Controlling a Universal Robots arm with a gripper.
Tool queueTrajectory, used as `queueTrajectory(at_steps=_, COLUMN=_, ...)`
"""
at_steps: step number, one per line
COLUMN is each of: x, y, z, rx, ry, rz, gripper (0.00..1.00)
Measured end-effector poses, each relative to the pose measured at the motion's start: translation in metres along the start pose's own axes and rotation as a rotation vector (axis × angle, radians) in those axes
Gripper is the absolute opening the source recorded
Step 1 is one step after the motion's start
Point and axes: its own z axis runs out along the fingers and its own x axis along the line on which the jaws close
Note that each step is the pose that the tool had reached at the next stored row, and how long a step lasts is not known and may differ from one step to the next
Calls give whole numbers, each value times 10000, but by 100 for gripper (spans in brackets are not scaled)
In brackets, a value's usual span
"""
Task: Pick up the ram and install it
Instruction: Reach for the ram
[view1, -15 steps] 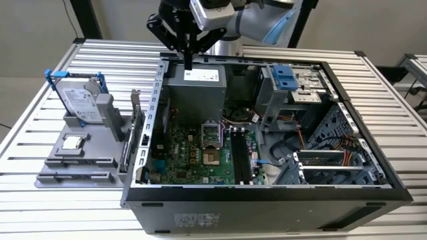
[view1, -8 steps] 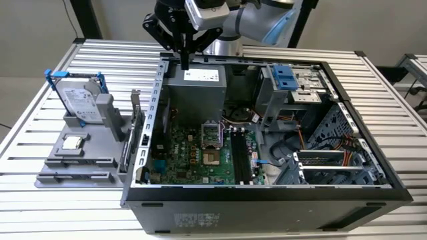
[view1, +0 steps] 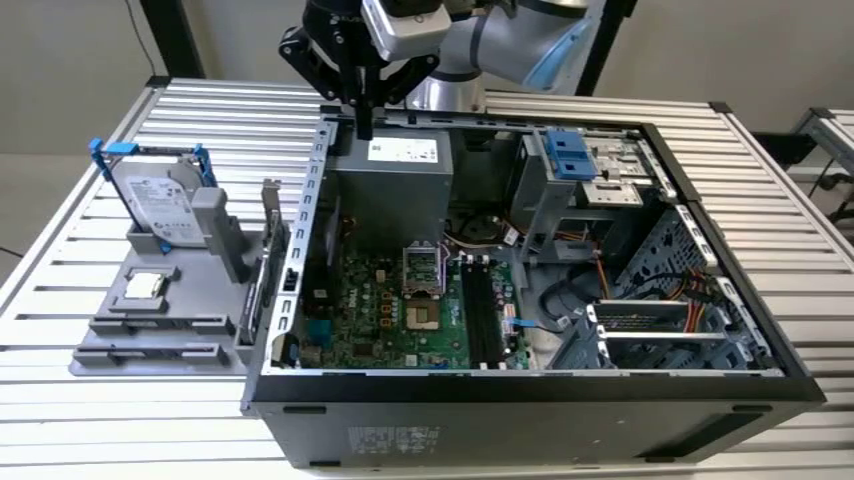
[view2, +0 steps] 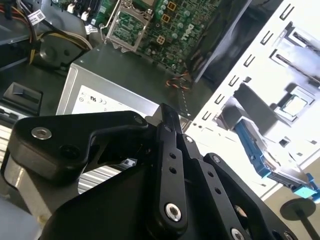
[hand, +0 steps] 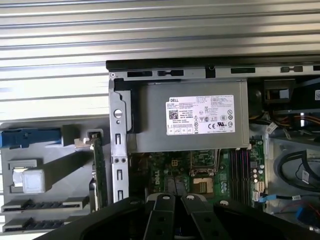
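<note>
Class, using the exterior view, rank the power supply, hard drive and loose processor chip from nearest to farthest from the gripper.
1. Power supply, just under the gripper.
2. Hard drive, upright on the exterior view's left.
3. Processor chip, lying beyond the drive, same side.

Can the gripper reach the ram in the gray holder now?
Probably yes. The ram stands upright in the gray holder outside the case wall, open from above; the gripper hangs over the power supply.
</note>
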Motion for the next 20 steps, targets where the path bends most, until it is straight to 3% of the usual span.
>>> queueTrajectory(at_steps=20, x=46, y=-3, z=-1, rx=1, ry=11, rz=3, gripper=0)
